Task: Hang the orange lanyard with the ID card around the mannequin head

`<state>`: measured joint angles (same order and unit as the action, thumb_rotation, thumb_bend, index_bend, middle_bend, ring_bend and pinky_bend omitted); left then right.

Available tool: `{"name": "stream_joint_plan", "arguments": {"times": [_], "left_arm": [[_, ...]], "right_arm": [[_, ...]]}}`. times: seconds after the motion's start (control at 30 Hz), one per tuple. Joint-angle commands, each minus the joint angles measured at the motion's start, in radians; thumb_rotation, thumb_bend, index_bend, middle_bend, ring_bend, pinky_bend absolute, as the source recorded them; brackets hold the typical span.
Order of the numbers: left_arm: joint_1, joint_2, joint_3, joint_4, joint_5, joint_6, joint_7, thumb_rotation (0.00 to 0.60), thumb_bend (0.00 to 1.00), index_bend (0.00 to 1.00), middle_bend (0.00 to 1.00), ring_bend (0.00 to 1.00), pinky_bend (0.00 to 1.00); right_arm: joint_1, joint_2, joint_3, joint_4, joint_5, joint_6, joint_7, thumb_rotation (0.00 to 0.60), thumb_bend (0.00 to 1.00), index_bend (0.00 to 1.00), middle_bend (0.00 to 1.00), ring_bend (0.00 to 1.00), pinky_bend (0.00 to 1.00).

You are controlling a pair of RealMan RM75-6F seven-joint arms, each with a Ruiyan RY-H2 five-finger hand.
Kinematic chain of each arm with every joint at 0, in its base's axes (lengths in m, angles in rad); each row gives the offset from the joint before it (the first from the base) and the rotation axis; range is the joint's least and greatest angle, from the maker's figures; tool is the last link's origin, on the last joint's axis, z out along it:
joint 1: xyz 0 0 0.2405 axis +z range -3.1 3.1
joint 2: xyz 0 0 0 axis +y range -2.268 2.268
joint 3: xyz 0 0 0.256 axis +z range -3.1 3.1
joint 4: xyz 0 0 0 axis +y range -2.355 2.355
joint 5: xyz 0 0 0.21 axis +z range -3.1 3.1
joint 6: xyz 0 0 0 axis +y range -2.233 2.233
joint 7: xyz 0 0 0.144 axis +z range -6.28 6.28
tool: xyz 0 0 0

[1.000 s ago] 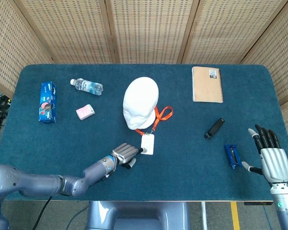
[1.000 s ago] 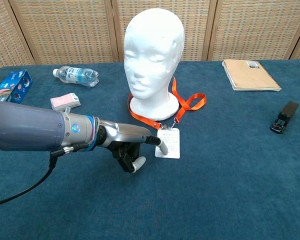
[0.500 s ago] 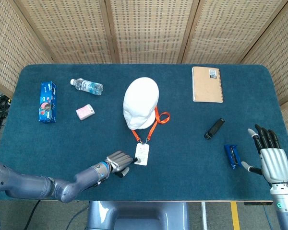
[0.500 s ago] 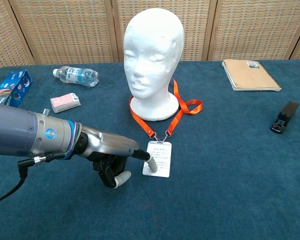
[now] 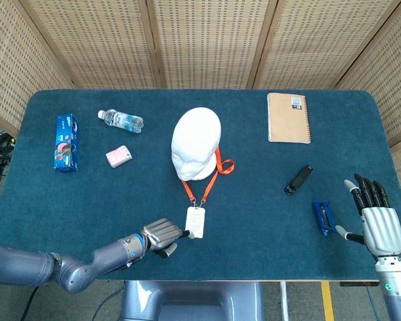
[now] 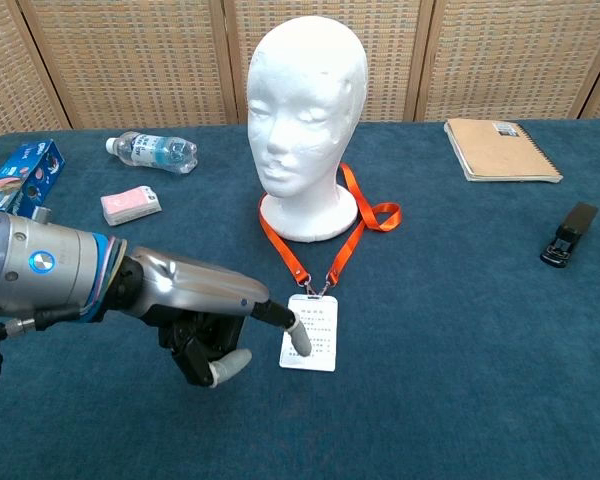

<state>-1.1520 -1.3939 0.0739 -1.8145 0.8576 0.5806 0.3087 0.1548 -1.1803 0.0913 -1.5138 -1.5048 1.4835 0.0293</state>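
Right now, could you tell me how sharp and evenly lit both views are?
Head view: even, soft light, all sharp, the ID card small, its print unreadable. Chest view: the left hand looms large near the lens, with highlights on its metal; the mannequin head is crisp, softly shaded.

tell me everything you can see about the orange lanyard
The orange lanyard is a flat, fabric-looking ribbon looped around the base of the white mannequin head, lying on the blue table. Its two strands converge toward the front at metal clips on a white ID card. The left robot hand holds a fingertip just above the card.
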Motion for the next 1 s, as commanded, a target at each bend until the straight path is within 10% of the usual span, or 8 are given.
{"name": "stream_joint_plan", "arguments": {"times": [0.03, 0.37, 0.63, 0.77, 0.9, 1.0], "left_arm": [[0.051, 0.042, -0.032, -0.019, 0.085, 0.053, -0.057, 0.600, 0.70, 0.18, 1.00, 0.98, 1.00], [0.235, 0.190, -0.016, 0.009, 0.336, 0.293, -0.127, 0.600, 0.63, 0.14, 1.00, 0.98, 1.00], [0.417, 0.335, 0.050, 0.040, 0.378, 0.475, -0.161, 0.600, 0.02, 0.00, 0.96, 0.90, 0.93], [0.518, 0.355, 0.032, 0.108, 0.367, 0.589, -0.256, 0.600, 0.00, 0.00, 0.70, 0.64, 0.58], [0.605, 0.357, 0.010, 0.149, 0.306, 0.658, -0.290, 0.600, 0.00, 0.00, 0.09, 0.08, 0.08], [0.664, 0.341, -0.009, 0.138, 0.262, 0.725, -0.272, 0.600, 0.00, 0.00, 0.00, 0.00, 0.00]], "right_arm": [[0.000, 0.000, 0.000, 0.000, 0.000, -0.001, 0.000, 0.600, 0.00, 0.13, 0.00, 0.00, 0.00], [0.003, -0.002, -0.002, -0.006, -0.013, -0.005, -0.002, 0.600, 0.00, 0.13, 0.00, 0.00, 0.00], [0.002, 0.004, -0.008, -0.022, -0.034, 0.002, 0.002, 0.600, 0.00, 0.13, 0.00, 0.00, 0.00], [0.001, 0.008, -0.013, -0.032, -0.052, 0.010, 0.009, 0.600, 0.00, 0.13, 0.00, 0.00, 0.00], [-0.001, 0.013, -0.016, -0.043, -0.064, 0.018, 0.010, 0.600, 0.00, 0.13, 0.00, 0.00, 0.00], [-0.002, 0.016, -0.016, -0.048, -0.068, 0.021, 0.007, 0.600, 0.00, 0.13, 0.00, 0.00, 0.00]]}}
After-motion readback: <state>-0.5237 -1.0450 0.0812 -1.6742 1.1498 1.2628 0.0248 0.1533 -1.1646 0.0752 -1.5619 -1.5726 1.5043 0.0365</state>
